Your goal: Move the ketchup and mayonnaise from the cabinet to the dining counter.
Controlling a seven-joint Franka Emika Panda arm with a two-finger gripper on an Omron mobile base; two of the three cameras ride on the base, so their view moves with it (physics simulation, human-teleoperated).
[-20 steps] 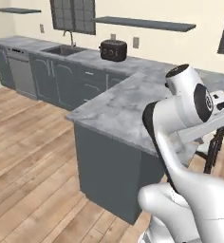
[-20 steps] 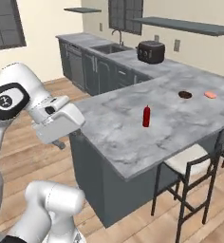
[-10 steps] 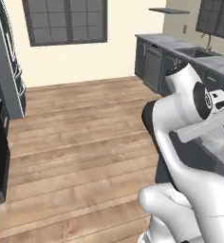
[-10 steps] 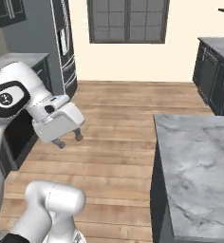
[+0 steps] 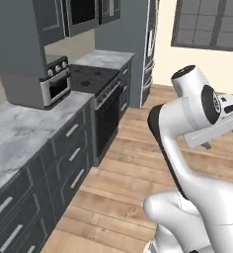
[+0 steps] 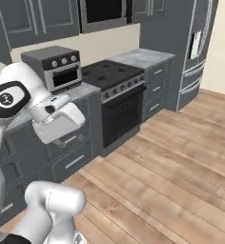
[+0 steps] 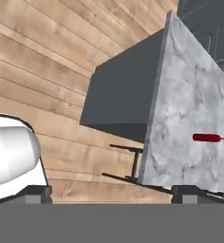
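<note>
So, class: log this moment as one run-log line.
ketchup: on dining counter | fingers: empty, apart | base: facing stove

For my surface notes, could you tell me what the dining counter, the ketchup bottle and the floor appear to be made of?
The dining counter top looks like polished marble: grey-white with darker veins, on a plain matte grey base. The ketchup looks like smooth red plastic, though it is too small to be sure. The floor looks like light wood planks with visible seams.

Surfaces: stone, wood, painted panels.
Dining counter (image 7: pixel 190 90) veined grey-white marble on matt grey base; ketchup (image 7: pixel 207 137) smooth red plastic. Floor (image 6: pixel 181 176) pale wood planks. Drawers (image 5: pixel 69 163) matt dark grey, silver metal handles. Toaster oven (image 6: pixel 59 66) brushed grey metal.
</note>
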